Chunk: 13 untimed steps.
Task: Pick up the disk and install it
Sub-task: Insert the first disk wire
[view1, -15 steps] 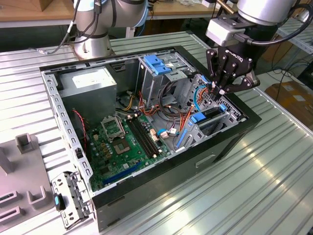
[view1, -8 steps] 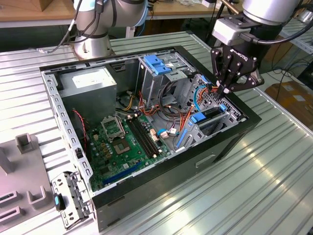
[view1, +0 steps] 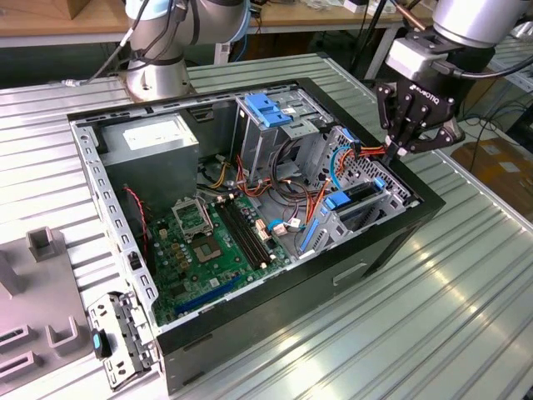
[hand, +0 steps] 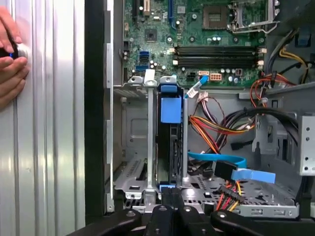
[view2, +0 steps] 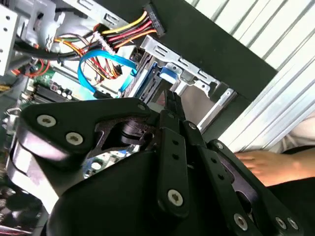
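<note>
Exterior view. You see the open computer case (view1: 250,217) lying on the ribbed metal table (view1: 466,283), with the gripper (view1: 398,148) at the upper right of the frame, poised over the drive cage (view1: 366,187) at the case's right edge. Its jaws look drawn close together and point down at the cage; nothing can be made out between them. The motherboard (view1: 208,242) lies at centre.

Second wrist view. The gripper (view2: 170,98) occupies the lower frame, its dark fingers (view2: 173,105) tapering nearly together toward the disk (view2: 150,81), whose blue rail shows just above them, at centre, in the cage slot. A person's hand (view2: 261,164) rests at right.

First wrist view. The disk (hand: 171,142) stands on edge in the cage slot at centre, its blue carrier tab (hand: 170,109) uppermost in the frame, with the jaw tips at the bottom edge just beyond it. A hand (hand: 11,59) lies at upper left on the table.

Handling, as a judgement: expect the disk to be rigid, moderately heavy and sensitive to shock; take it by the plastic carrier rails, not by the metal faces.
</note>
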{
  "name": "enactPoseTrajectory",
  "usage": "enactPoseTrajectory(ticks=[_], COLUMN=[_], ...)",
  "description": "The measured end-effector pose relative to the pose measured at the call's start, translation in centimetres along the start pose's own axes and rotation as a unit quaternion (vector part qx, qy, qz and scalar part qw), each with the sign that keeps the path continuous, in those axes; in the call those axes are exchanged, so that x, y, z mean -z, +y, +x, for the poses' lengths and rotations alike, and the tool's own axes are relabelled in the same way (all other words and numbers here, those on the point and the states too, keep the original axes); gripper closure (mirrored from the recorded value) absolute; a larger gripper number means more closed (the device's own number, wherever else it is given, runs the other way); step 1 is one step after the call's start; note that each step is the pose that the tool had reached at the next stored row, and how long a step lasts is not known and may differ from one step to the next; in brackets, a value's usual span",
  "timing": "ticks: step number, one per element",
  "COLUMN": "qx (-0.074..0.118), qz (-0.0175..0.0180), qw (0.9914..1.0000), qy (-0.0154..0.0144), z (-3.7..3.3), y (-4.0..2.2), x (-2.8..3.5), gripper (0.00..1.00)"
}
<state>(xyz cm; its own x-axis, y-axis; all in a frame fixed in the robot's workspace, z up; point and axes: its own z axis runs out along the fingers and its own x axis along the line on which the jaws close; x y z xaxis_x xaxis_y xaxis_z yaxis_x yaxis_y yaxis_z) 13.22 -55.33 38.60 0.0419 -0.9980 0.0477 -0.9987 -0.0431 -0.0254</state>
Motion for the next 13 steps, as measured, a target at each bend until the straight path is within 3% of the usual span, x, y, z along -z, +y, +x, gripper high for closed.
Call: enactPoseTrajectory(ticks=[1,2,11,13], qx=[0.016,0.019,0.022,0.039], qz=[0.0008,0.0009,0.0011,0.0019], qw=[0.99987,0.99981,0.99975,0.99924], qy=[-0.0003,-0.0005,-0.0006,-0.001], z=[0.01,-0.13,-2.45,-2.65], y=[-0.04,-0.33,-1.96,-2.15], x=[-0.06,-0.09,-0.03,-0.02], gripper=[0.89,0.89,0.89,0.89])
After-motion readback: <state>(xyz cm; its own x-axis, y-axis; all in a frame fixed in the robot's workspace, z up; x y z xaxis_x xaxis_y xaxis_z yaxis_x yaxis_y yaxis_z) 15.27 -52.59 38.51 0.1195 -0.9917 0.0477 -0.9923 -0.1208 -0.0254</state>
